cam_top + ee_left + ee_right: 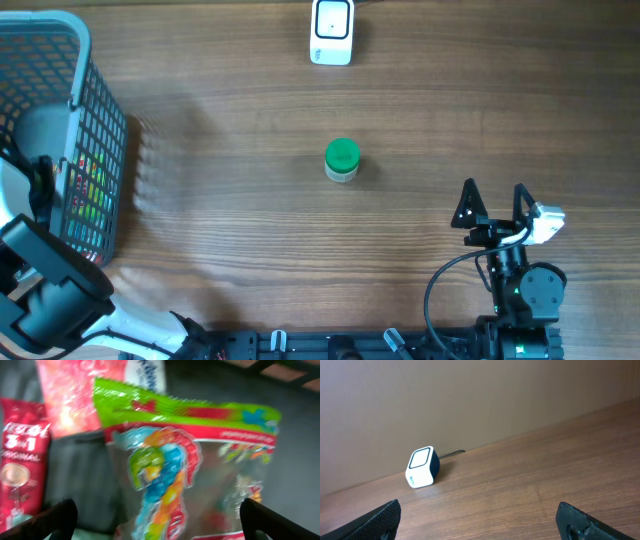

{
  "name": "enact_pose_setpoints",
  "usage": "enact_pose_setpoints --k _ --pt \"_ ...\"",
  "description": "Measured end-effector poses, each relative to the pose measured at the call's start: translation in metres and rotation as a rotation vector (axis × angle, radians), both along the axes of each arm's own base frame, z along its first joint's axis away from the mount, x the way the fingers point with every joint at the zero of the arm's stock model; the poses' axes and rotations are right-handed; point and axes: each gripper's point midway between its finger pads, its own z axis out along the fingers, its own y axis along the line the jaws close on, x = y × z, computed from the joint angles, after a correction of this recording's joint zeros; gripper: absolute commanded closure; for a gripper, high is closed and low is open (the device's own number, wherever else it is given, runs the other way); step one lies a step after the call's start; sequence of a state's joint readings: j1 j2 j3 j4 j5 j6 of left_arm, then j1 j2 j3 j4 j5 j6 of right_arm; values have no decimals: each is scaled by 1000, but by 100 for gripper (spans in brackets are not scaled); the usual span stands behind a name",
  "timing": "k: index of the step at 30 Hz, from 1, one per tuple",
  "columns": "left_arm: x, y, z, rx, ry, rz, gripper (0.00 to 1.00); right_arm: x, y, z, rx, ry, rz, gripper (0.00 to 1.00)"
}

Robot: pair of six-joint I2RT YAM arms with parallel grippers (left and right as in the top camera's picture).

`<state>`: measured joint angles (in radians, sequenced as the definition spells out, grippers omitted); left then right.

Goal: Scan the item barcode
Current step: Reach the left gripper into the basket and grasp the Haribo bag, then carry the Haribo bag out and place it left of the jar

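- Left gripper (157,510): jaws spread wide and holding nothing. The two dark fingertips (55,520) show at the lower corners of the left wrist view, one on either side of the pack below.
- Candy bag (185,460): a clear pouch with a green header strip and multicoloured sweets inside. It lies directly beneath the left gripper, between the fingertips. The view is blurred, so whether they touch it cannot be told.
- Red sachet (20,460): marked "3 in 1 Original", just left of the candy bag. A pink pack (75,395) and a white pack (150,375) lie above it, both partly covered by the bag.
- Basket (100,130): a grey mesh basket at the table's left edge that holds these packs. The left arm (40,290) reaches into it from below.
- Right gripper (495,205): jaws spread and empty, hovering well above the near right part of the table (220,230), well apart from every object.
- Jar (342,160): green-lidded and upright, alone near the table's centre.
- Barcode scanner (332,32): a white cube with a dark-framed window at the far edge of the table. In the right wrist view it stands by the wall with a cable (452,453) behind it.
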<state>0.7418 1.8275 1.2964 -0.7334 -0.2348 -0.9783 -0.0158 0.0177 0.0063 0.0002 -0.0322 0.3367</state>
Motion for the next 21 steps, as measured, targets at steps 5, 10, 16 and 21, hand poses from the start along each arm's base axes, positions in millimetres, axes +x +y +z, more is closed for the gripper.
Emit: enact_pose_setpoints --k 5,10,16,21 --pt "7 3 -10 -7 -17 -5 0 0 0 0 0 0 0 0" --pt "14 -3 -35 -76 -9 -24 96 0 0 0 0 0 0 0" --pt "25 -13 -30 -144 -62 -74 96 0 0 0 0 0 0 0" --pt "23 -32 -9 -249 -117 -88 96 0 0 0 0 0 0 0"
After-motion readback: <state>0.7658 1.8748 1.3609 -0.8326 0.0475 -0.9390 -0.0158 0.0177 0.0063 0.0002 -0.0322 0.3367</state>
